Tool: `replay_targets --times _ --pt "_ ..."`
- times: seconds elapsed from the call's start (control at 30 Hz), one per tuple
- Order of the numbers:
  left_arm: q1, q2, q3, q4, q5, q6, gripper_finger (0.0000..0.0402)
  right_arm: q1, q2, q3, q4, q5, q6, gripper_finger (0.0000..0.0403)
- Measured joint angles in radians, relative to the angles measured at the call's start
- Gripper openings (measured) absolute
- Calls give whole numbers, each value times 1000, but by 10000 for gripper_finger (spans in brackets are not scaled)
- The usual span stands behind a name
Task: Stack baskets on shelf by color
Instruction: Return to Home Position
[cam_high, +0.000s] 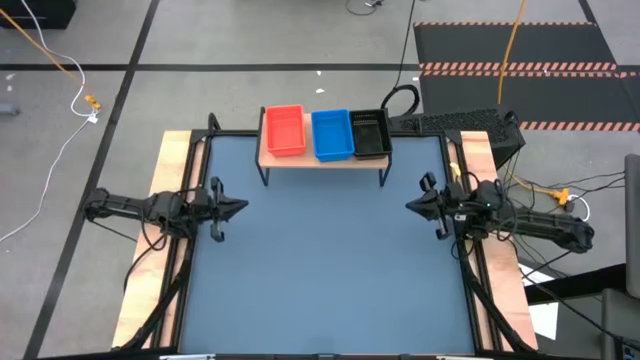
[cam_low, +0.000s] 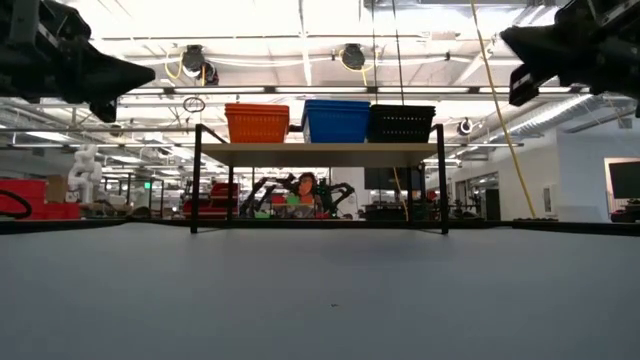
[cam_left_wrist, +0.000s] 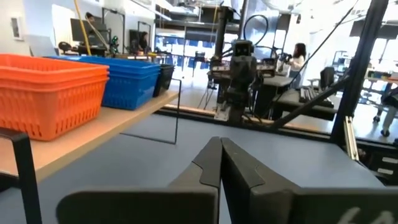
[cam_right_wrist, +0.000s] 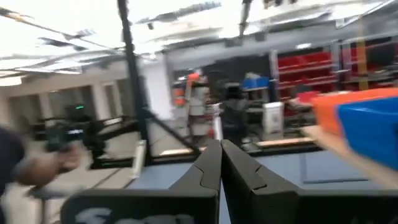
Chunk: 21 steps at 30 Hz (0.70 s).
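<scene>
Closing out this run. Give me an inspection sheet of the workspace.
Surface: blue table top, only the shelf stands on it.
Job's things: shelf at the far edge; on it, side by side, an orange stack, a blue stack and a black stack.
Clutter: nothing seen.
Grippers: left claw shut and holding nothing, above the table's left edge; right claw likewise, above the right edge.
Cables: white cable on the floor to the left; black cable loop behind the shelf.
Surroundings: striped floor mat; a person in the room beyond.
</scene>
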Motion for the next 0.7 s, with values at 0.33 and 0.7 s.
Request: replay_targets --times 0.33,0.7 --pt "0 -1 0 -14 -2 7 7 -13 -140 101 -300 -101 7 0" --pt "1 10 1 -44 -33 54 7 -3 -111 0 -200 89 -11 0"
